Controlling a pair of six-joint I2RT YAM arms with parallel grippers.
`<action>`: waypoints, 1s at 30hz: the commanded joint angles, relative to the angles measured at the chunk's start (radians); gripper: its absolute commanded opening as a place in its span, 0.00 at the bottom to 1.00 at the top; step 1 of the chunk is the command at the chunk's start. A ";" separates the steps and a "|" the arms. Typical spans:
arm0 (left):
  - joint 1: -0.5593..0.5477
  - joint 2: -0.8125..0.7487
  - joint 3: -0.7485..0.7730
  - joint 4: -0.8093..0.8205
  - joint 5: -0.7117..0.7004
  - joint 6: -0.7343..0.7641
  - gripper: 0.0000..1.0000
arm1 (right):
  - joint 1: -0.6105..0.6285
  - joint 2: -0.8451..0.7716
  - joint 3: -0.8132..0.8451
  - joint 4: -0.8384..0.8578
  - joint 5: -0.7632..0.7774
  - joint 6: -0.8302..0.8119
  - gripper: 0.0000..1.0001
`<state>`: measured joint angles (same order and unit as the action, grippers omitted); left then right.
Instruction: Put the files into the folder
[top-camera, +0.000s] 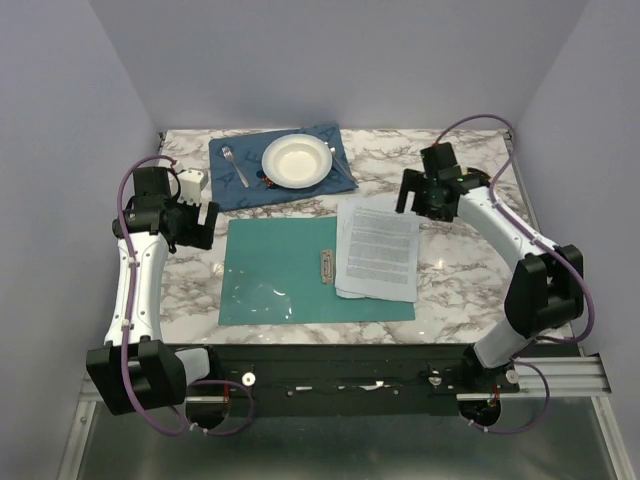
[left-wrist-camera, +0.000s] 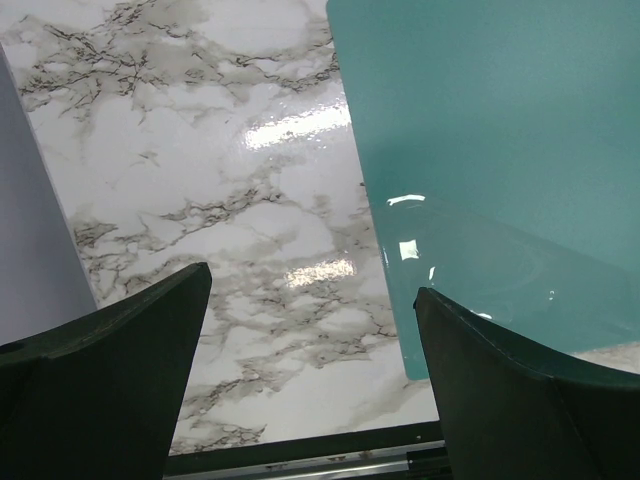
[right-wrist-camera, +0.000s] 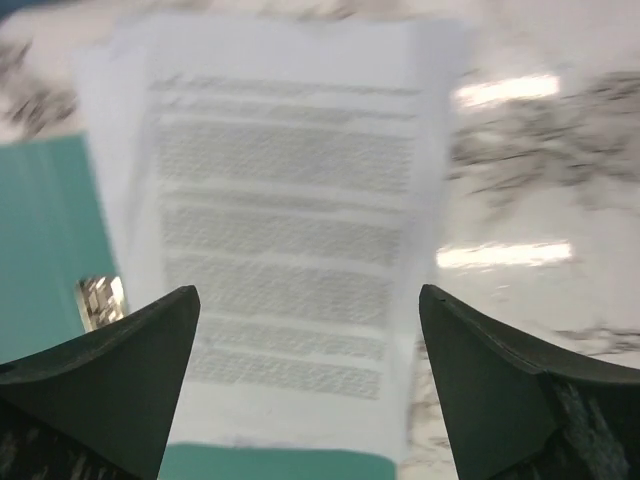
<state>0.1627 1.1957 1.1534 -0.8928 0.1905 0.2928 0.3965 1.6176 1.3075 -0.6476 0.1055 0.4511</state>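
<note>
The folder (top-camera: 275, 270) lies open and flat by the middle of the near edge, the files (top-camera: 377, 250) resting on its right half (slightly skewed). The left gripper (left-wrist-camera: 312, 283) hangs spread beside the folder's left border, and the right gripper (right-wrist-camera: 310, 297) is spread above the files.

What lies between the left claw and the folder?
Only bare marble tabletop. The left wrist view shows it running from the left claw to the folder; the top view agrees.
</note>
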 joint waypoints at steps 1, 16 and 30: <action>0.006 -0.013 0.008 -0.012 -0.014 0.025 0.99 | -0.131 0.056 0.021 -0.067 0.002 -0.064 0.97; 0.006 -0.013 -0.038 0.017 -0.074 0.035 0.99 | -0.246 0.271 -0.007 0.065 -0.244 -0.080 0.49; 0.006 -0.024 -0.058 0.026 -0.079 0.039 0.99 | -0.248 0.234 -0.086 0.115 -0.265 -0.066 0.26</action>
<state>0.1627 1.1961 1.1149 -0.8772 0.1314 0.3111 0.1555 1.8793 1.2484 -0.5629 -0.1291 0.3824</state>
